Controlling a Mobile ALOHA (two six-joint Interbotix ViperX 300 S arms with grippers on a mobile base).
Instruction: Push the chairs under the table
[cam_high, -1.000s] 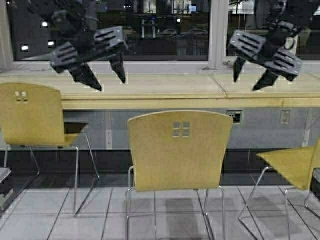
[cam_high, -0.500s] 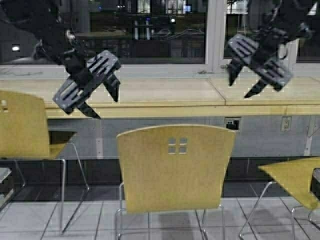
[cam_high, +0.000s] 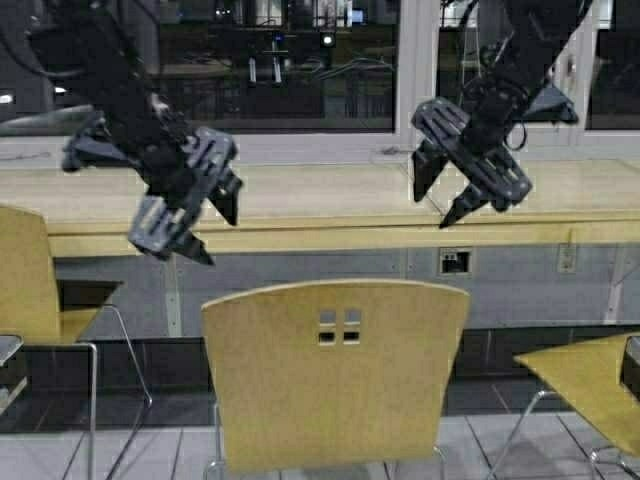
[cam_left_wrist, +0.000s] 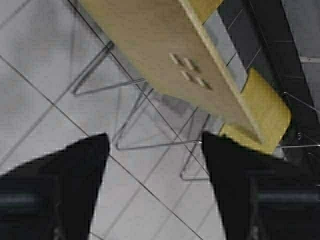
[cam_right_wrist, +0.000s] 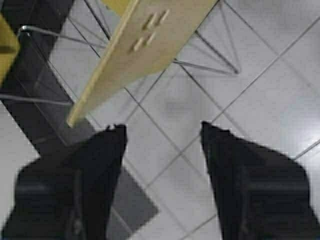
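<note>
The middle chair (cam_high: 335, 375), yellow-tan with four small square cutouts, stands with its back to me, in front of the long pale table (cam_high: 320, 215). A second chair (cam_high: 25, 290) is at the left edge and a third chair (cam_high: 590, 385) at the right edge, turned at an angle. My left gripper (cam_high: 218, 237) hangs open above the middle chair's left top corner. My right gripper (cam_high: 432, 207) hangs open above its right top corner. Neither touches the chair. Each wrist view looks down past an open gripper (cam_left_wrist: 154, 137) (cam_right_wrist: 162, 127) onto the backrest (cam_left_wrist: 165, 60) (cam_right_wrist: 150, 35) and the tiled floor.
A dark window runs behind the table. Wall sockets (cam_high: 455, 262) sit on the panel under the table. Thin chrome legs (cam_left_wrist: 150, 145) spread over the grey floor tiles. A dark object (cam_high: 630, 365) shows at the right edge.
The robot has moved closer to the table, so the scene sits lower and larger and has shifted left in view. Both arms have come down and inward toward the middle chair's back, still open.
</note>
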